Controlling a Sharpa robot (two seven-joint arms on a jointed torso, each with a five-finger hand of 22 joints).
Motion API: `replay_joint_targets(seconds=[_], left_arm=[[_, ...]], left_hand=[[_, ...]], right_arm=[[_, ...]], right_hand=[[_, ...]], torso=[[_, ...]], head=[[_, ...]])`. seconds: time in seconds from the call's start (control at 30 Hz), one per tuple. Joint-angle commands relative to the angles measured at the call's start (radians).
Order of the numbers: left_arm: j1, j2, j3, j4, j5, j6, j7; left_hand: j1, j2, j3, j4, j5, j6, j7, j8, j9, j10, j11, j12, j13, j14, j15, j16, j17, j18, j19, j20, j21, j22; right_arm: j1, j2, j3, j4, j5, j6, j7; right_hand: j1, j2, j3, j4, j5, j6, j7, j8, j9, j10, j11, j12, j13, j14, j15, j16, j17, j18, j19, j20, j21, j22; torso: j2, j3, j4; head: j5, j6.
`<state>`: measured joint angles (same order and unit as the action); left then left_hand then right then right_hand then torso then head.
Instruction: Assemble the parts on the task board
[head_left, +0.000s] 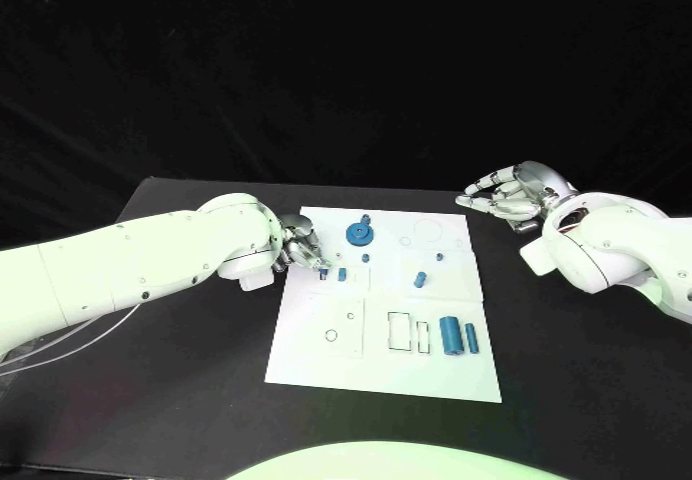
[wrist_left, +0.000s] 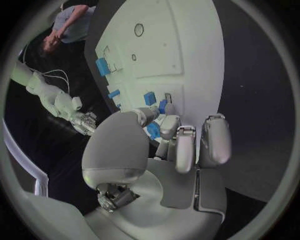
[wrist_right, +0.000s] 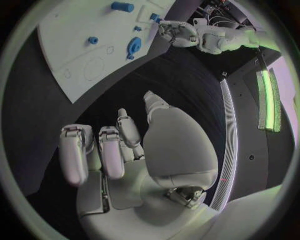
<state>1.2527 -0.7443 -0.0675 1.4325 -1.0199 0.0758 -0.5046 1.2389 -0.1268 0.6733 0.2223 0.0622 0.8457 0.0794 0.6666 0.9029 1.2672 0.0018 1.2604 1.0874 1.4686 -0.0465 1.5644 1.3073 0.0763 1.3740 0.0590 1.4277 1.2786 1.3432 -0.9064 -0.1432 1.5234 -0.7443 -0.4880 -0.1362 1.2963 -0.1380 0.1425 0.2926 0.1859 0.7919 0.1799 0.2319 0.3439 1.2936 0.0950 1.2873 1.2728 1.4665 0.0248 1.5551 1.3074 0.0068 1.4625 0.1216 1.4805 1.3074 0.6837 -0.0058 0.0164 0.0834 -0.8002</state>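
The white task board (head_left: 433, 375) lies mid-table. On it sit a blue gear-like disc (head_left: 359, 235), several small blue parts such as one (head_left: 420, 279) mid-board, and two blue cylinders (head_left: 450, 334) beside outlined slots. My left hand (head_left: 300, 245) hovers over the board's far left edge. In the left wrist view its thumb and a fingertip (wrist_left: 169, 125) pinch a small blue part (wrist_left: 153, 131). Two more small parts (head_left: 342, 273) stand just beyond them. My right hand (head_left: 505, 195) hangs off the board's far right corner, fingers curled in, holding nothing.
Black table (head_left: 173, 400) surrounds the board on all sides. A thin white cable (head_left: 87, 345) trails under the left arm. The right wrist view shows the board (wrist_right: 81, 55), the disc (wrist_right: 133, 46) and the left hand (wrist_right: 178, 32) across from it.
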Motion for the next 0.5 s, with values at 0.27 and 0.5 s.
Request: replay_joint_targets(seconds=[0.27,0.5], left_arm=[[-0.002,-0.008,-0.001,0.007,-0.02,0.011,0.009],[-0.003,-0.013,-0.001,0.012,-0.022,0.014,0.008]], left_hand=[[-0.007,0.001,0.136,-0.125,0.008,0.0,-0.008,0.005,0.002,0.01,-0.002,0.003,0.001,0.102,-0.008,0.006,0.263,-0.009,0.009,-0.001,0.005,0.002],[-0.009,0.0,0.143,-0.129,0.009,0.001,-0.008,0.005,0.002,0.01,-0.002,0.003,0.001,0.102,-0.009,0.006,0.263,-0.009,0.009,-0.001,0.006,0.002]], right_arm=[[-0.001,0.0,0.0,0.0,-0.001,0.012,0.013],[-0.002,-0.001,0.0,-0.001,-0.001,0.013,0.013]], right_hand=[[-0.012,0.0,-0.003,-0.003,0.004,-0.007,0.001,0.006,-0.001,0.003,0.0,0.004,-0.001,0.093,-0.009,-0.007,0.223,0.019,0.067,-0.006,-0.007,0.188],[-0.013,0.0,-0.003,-0.003,0.005,-0.007,0.001,0.006,-0.002,0.003,0.0,0.004,-0.001,0.094,-0.009,-0.007,0.223,0.019,0.067,-0.006,-0.007,0.188]], torso=[[0.0,0.0003,0.0007],[0.001,-0.0001,-0.0003]], head=[[0.005,-0.004],[0.007,-0.006]])
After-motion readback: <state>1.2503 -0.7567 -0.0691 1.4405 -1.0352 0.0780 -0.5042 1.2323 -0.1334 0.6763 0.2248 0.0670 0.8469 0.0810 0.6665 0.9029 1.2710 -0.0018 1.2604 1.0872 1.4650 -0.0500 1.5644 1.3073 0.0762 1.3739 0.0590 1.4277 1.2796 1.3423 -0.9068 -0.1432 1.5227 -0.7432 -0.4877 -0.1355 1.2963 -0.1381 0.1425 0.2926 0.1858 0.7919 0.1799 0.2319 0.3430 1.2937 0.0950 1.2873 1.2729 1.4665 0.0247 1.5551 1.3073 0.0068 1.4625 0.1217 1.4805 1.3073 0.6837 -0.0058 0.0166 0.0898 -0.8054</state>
